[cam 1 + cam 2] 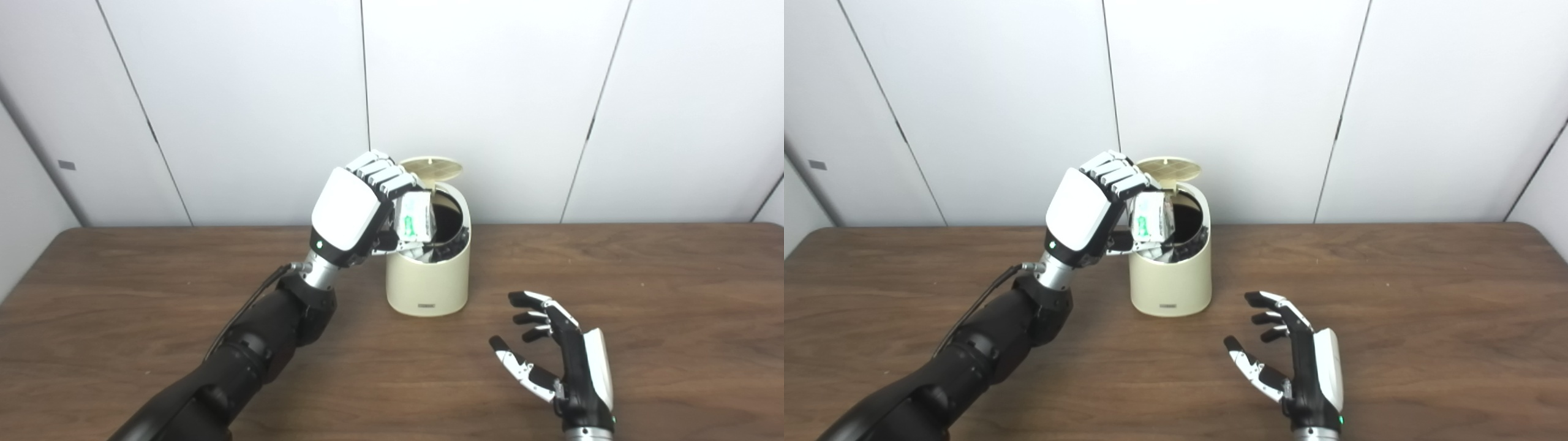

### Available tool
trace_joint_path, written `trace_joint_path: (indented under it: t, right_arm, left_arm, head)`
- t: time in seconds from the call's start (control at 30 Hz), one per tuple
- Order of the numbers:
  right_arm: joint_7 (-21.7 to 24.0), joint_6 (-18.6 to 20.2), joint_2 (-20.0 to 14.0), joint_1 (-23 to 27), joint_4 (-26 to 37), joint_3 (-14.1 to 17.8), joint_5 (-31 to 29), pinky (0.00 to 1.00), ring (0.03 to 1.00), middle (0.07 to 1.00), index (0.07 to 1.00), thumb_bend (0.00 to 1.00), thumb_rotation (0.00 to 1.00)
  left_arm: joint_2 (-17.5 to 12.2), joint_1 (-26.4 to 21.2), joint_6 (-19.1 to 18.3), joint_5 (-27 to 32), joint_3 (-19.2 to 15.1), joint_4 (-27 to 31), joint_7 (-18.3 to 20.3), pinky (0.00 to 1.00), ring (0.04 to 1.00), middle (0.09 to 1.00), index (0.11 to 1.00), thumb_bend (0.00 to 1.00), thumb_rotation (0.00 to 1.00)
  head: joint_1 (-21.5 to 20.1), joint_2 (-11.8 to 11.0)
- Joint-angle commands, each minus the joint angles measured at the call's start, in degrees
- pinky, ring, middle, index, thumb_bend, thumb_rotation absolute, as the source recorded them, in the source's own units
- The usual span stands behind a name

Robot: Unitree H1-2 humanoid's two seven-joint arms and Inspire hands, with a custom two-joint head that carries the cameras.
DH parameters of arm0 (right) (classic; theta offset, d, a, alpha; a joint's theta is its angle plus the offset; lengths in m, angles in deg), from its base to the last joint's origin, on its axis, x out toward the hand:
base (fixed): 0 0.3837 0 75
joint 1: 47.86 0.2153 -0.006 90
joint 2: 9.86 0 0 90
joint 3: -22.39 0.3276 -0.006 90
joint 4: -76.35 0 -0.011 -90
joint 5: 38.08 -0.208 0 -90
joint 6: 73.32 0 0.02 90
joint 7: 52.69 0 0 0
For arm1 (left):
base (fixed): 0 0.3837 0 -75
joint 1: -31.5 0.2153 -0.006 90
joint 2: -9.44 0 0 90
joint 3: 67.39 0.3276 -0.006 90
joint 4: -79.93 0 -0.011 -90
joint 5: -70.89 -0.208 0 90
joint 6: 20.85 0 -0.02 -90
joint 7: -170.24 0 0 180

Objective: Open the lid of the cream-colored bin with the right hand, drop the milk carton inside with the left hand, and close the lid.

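Observation:
A cream-colored bin (429,278) stands on the table near its back middle. Its round lid (432,166) is tipped up open at the back, and the dark inside shows. My left hand (355,208) is raised at the bin's left rim and is shut on a white milk carton with green print (413,222). The carton sits over the open mouth, its lower end at the rim. My right hand (560,355) is open and empty, low over the table in front and to the right of the bin, clear of it.
The brown wooden table (643,306) spreads on all sides of the bin. White wall panels (490,92) stand just behind the table's back edge. My left forearm (257,349) crosses the front left of the table.

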Motion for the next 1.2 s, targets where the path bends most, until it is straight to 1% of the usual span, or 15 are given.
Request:
trace_joint_path:
  t: [0.0, 0.03, 0.1, 0.13, 0.2, 0.27, 0.43, 0.57, 0.7, 0.83, 1.0, 1.03, 1.1, 1.13, 1.17]
  right_arm:
    - [-1.0, -1.4, 0.8, -0.7, -3.0, -0.6, 0.4, 0.46, 0.604, 0.698, 0.679, 0.31, 0.1]
    - [-1.0, -1.3, 0.8, -0.7, -3.0, -0.7, 0.5, 0.47, 0.616, 0.699, 0.678, 0.31, 0.1]
    - [-1.1, -1.4, 0.8, -0.6, -3.2, -0.7, 0.6, 0.46, 0.607, 0.698, 0.679, 0.31, 0.1]
    - [-1.1, -1.1, 0.9, -0.6, -3.0, -0.6, 0.6, 0.46, 0.605, 0.698, 0.679, 0.31, 0.11]
    - [-1.0, -0.7, 1.0, -0.7, -2.8, -0.6, 0.6, 0.44, 0.583, 0.698, 0.681, 0.32, 0.12]
    - [-1.0, -0.7, 0.9, -0.6, -2.8, -0.6, 0.7, 0.45, 0.596, 0.701, 0.678, 0.32, 0.12]
    - [-1.2, -1.3, 0.8, -0.7, -2.9, -0.7, 0.7, 0.46, 0.609, 0.7, 0.677, 0.32, 0.1]
    - [-1.3, -1.5, 0.8, -0.6, -3.2, -0.7, 0.6, 0.41, 0.555, 0.681, 0.676, 0.32, 0.09]
    - [-1.3, -1.2, 0.7, -0.6, -3.1, -0.8, 1.2, 0.46, 0.601, 0.69, 0.672, 0.32, 0.1]
    - [-1.3, -1.3, 0.7, -0.6, -3.1, -0.8, 1.1, 0.45, 0.596, 0.692, 0.674, 0.32, 0.1]
    - [-1.4, -1.6, 0.7, -0.6, -3.2, -0.8, 0.9, 0.46, 0.603, 0.691, 0.671, 0.32, 0.07]
    - [-1.3, -1.3, 0.7, -0.6, -3.1, -0.8, 1.0, 0.44, 0.586, 0.686, 0.672, 0.32, 0.08]
    - [-1.3, -1.4, 0.7, -0.6, -3.1, -0.8, 1.1, 0.44, 0.586, 0.685, 0.671, 0.32, 0.09]
    - [-1.3, -1.5, 0.8, -0.6, -3.2, -0.8, 1.0, 0.44, 0.583, 0.684, 0.671, 0.32, 0.09]
    - [-1.4, -1.7, 0.8, -0.6, -3.2, -0.9, 1.0, 0.43, 0.571, 0.679, 0.674, 0.32, 0.08]
  left_arm:
    - [-1.3, -2.1, 0.6, 2.2, 0.0, 2.1, 0.1, 0.58, 0.455, 0.48, 0.51, 0.91, 0.56]
    - [-1.3, -2.0, 0.6, 2.8, 0.1, 2.5, 0.5, 0.59, 0.457, 0.483, 0.513, 0.95, 0.64]
    - [-1.3, -1.7, 0.6, 3.8, 0.1, 3.2, 1.3, 0.59, 0.462, 0.486, 0.516, 0.99, 0.69]
    - [-1.3, -1.5, 0.6, 4.4, 0.3, 3.5, 1.6, 0.59, 0.463, 0.487, 0.516, 0.99, 0.7]
    - [-1.2, -1.3, 0.7, 5.3, 0.6, 3.9, 1.5, 0.59, 0.463, 0.486, 0.514, 1.0, 0.74]
    - [-1.2, -1.0, 0.6, 5.7, 0.7, 4.2, 1.7, 0.59, 0.467, 0.488, 0.515, 1.0, 0.77]
    - [-1.1, -0.6, 0.6, 6.2, 0.7, 4.6, 2.3, 0.59, 0.47, 0.488, 0.518, 1.0, 0.81]
    - [-1.2, -0.4, 0.6, 7.0, 0.5, 5.2, 3.2, 0.6, 0.476, 0.491, 0.52, 1.0, 0.8]
    - [-1.4, -0.6, 0.6, 7.3, 0.8, 4.9, 2.6, 0.6, 0.483, 0.493, 0.52, 1.0, 0.78]
    - [-1.5, -0.8, 0.6, 7.2, 0.6, 4.7, 2.5, 0.6, 0.48, 0.496, 0.521, 1.0, 0.78]
    - [-1.8, -0.6, 0.6, 7.5, 0.6, 5.2, 2.6, 0.6, 0.481, 0.497, 0.523, 1.0, 0.76]
    - [-1.9, -0.5, 0.6, 7.7, 0.7, 5.5, 2.6, 0.6, 0.48, 0.497, 0.522, 1.0, 0.75]
    - [-2.1, -0.2, 0.7, 8.1, 0.6, 6.2, 2.7, 0.6, 0.476, 0.494, 0.519, 1.0, 0.74]
    - [-2.3, 0.3, 0.7, 8.9, 0.6, 6.9, 3.0, 0.6, 0.476, 0.494, 0.517, 1.0, 0.74]
    - [-2.5, 0.9, 0.7, 10.2, 0.5, 7.7, 3.3, 0.6, 0.476, 0.495, 0.513, 0.96, 0.73]
  head:
    - [-0.1, 0.1]
    - [-0.1, 0.1]
    - [-0.1, 0.1]
    - [-0.1, 0.1]
    - [-0.2, 0.0]
    - [-0.2, 0.0]
    - [-0.3, 0.1]
    - [-0.2, 0.2]
    - [-0.3, 0.1]
    - [-0.3, 0.1]
    - [-0.3, 0.1]
    - [-0.3, 0.2]
    - [-0.4, 0.2]
    - [-0.5, 0.3]
    - [-0.6, 0.3]
